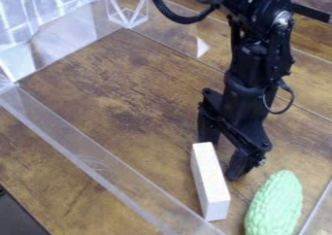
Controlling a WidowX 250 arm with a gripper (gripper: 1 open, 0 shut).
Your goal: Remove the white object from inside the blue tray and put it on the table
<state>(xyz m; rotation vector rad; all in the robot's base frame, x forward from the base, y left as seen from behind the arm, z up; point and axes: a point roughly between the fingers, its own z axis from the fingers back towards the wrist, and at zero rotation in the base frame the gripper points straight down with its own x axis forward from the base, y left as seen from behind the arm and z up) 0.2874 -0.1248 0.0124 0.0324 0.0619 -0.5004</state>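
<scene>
Jaws apart w/ nothing between them; gripper (pixel 226 152) points down, tips just above the table (pixel 123 88). The white object (pixel 211 181) lies on the wood just left of and below the tips, close to the left finger, contact can't be told. It stands on a narrow long edge, running away from the near edge of the wood. Green bumpy lump (pixel 275 206) sits right of the white object, apart from it. Black arm (pixel 257 45) rises up behind the white object. Clear plastic walls (pixel 78 151) run left of the white object.
</scene>
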